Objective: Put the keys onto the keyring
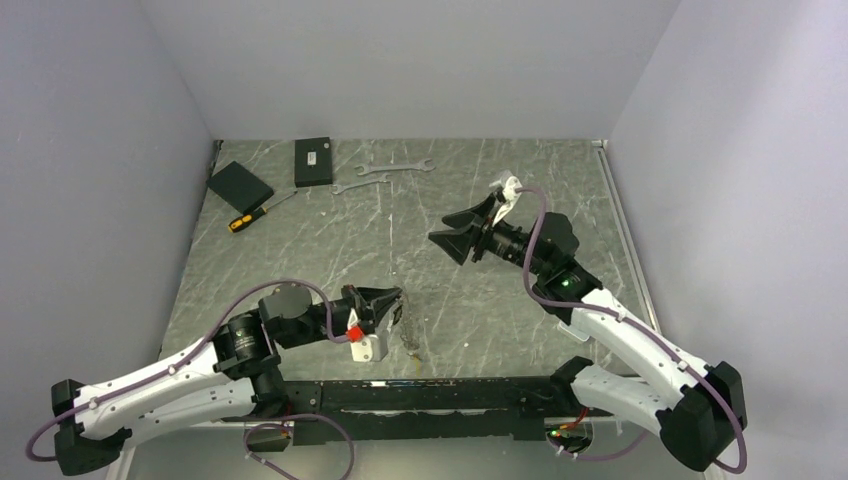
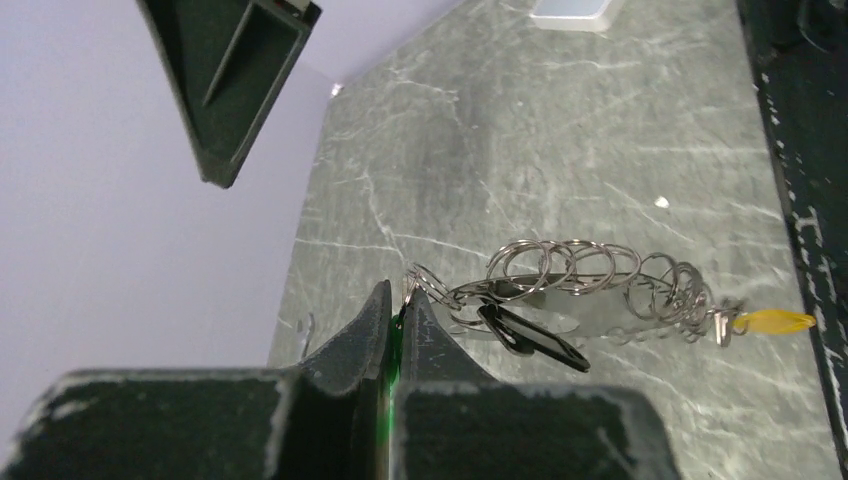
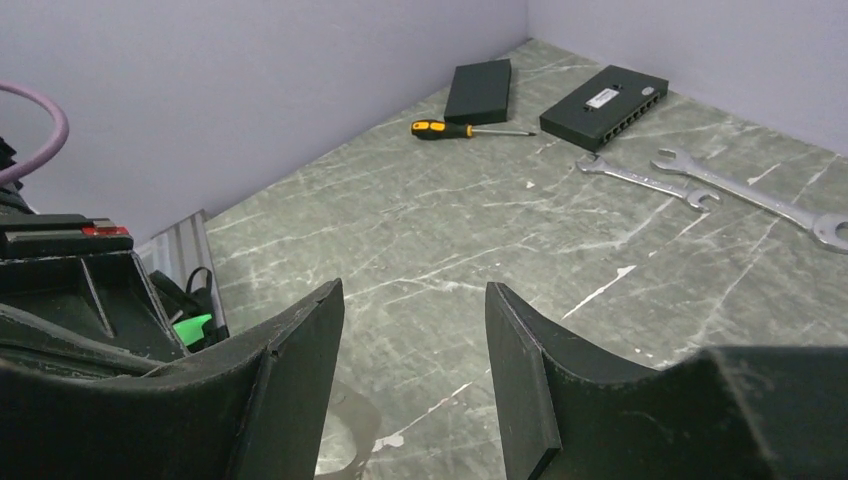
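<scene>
My left gripper (image 1: 393, 302) (image 2: 398, 295) is shut on the bright green tag (image 2: 396, 345) of the keys; only a strip of green shows between the fingers. The metal keys themselves are hidden in the jaws. A chain of silvery keyrings (image 2: 590, 272) hangs from a small ring at the fingertips and trails over the table, also seen from above (image 1: 409, 330). A black carabiner clip and a yellow tag (image 2: 775, 322) are on that chain. My right gripper (image 1: 463, 230) (image 3: 415, 292) is open and empty, above mid-table. The green tag shows in its view (image 3: 190, 328).
Two silver wrenches (image 1: 395, 167) (image 3: 750, 190) lie at the back. A black box (image 1: 313, 161) (image 3: 605, 105), a flat black pad (image 1: 239, 184) and an orange-handled screwdriver (image 1: 255, 212) (image 3: 455, 129) lie at the back left. Walls close in on three sides.
</scene>
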